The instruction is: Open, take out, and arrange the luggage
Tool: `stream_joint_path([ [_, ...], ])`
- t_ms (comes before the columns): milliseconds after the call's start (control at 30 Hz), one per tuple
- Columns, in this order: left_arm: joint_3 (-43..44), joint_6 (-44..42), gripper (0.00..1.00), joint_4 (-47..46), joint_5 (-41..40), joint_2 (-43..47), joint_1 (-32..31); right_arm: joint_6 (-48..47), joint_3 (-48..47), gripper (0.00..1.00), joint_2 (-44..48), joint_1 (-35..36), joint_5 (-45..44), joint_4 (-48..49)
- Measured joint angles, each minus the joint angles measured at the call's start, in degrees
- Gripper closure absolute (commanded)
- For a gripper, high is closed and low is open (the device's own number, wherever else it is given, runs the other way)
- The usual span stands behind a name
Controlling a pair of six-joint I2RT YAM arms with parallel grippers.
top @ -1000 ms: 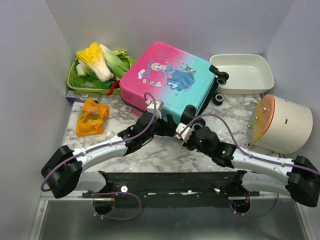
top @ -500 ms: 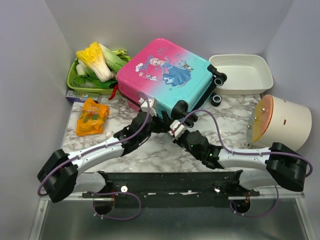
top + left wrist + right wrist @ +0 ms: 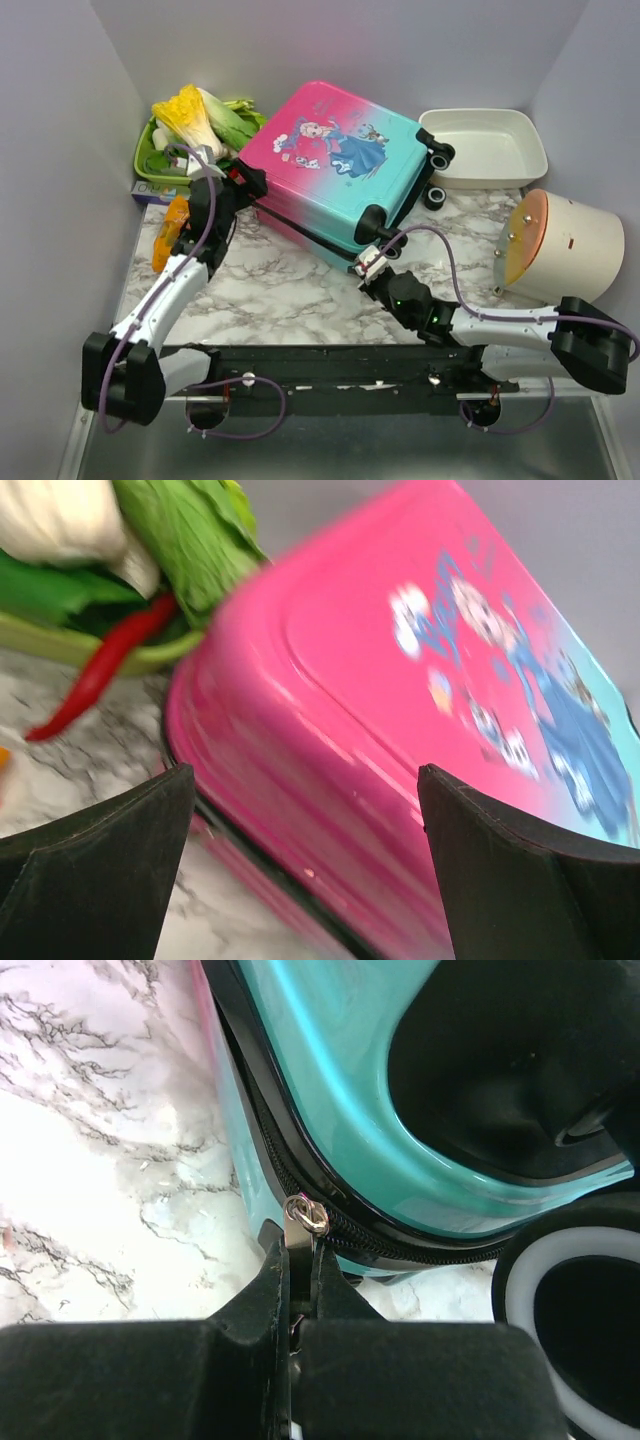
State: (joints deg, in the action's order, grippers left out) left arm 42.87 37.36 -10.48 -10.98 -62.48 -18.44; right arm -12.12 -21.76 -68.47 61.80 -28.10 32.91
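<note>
The right gripper [image 3: 300,1265] is closed tight on the silver zipper pull [image 3: 305,1216], which is pinched between its black fingertips. Directly ahead of it the black zipper trim [image 3: 262,1120] of the luggage [image 3: 320,1050] is met, with the teal shell curving above it; to the right of the fingers a black wheel with a white ring [image 3: 524,1272] is seen; to the left and beneath, the marble table [image 3: 90,1140] is shown.

The left gripper [image 3: 302,780] is held wide, nothing being gripped. The pink end of the luggage [image 3: 340,700] is framed between its two black fingers [image 3: 100,860] and lies just ahead of them; whether it is touched cannot be told. Beyond and to the left of the fingers a red chilli [image 3: 100,670] and a napa cabbage [image 3: 70,525] are seen in a green tray [image 3: 60,645].

From above, the luggage [image 3: 340,165] is seen printed side up at the back of the table, between the left gripper [image 3: 246,182] at its pink end and the right gripper [image 3: 371,265] at its near teal edge; farther right of that gripper a white tray [image 3: 532,150] and a pale cylinder with an orange face [image 3: 580,250] are placed.
</note>
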Motion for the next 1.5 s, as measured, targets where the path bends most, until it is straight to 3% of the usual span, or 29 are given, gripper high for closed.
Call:
stream_joint_path([
  [133, 6.86, 0.13, 0.01, -1.2, 3.85, -8.22, 8.79, 0.17, 1.36, 0.99, 1.88, 0.02, -0.22, -0.15],
  [267, 14.12, -1.46, 0.01, 0.17, 6.03, -17.38, 13.18, 0.33, 2.47, 0.99, 3.5, 0.02, -0.24, -0.26],
  [333, 17.16, -0.98, 0.01, -1.25, 11.67, -22.58, 15.23, 0.33, 2.69, 0.99, 4.22, 0.02, -0.24, -0.74],
  [467, 17.81, 4.94, 0.01, -11.58, 25.9, -29.57, 18.43, 0.22, 2.71, 0.99, 4.31, 0.02, -0.35, -1.09],
  [733, 17.0, 12.68, 0.01, -26.36, 40.09, -34.64, 19.37, -0.57, 2.71, 0.99, 4.22, 0.02, -0.2, -1.51],
  [900, 15.78, 13.27, 0.01, -33.27, 41.57, -36.11, 18.86, -2.14, 1.4, 0.99, 1.68, 0.09, 0.79, -1.62],
  [1300, 15.47, 11.47, 0.01, -40.09, 38.53, -38.36, 18.84, -4.76, -5.68, 0.99, -7.13, 0.63, 0.2, -2.86],
  [1500, 13.66, 11.58, 0.01, -43.54, 36.72, -38.34, 18.86, 2.4, -10.82, 0.99, -8.22, 1.16, 0.28, -11.45],
])
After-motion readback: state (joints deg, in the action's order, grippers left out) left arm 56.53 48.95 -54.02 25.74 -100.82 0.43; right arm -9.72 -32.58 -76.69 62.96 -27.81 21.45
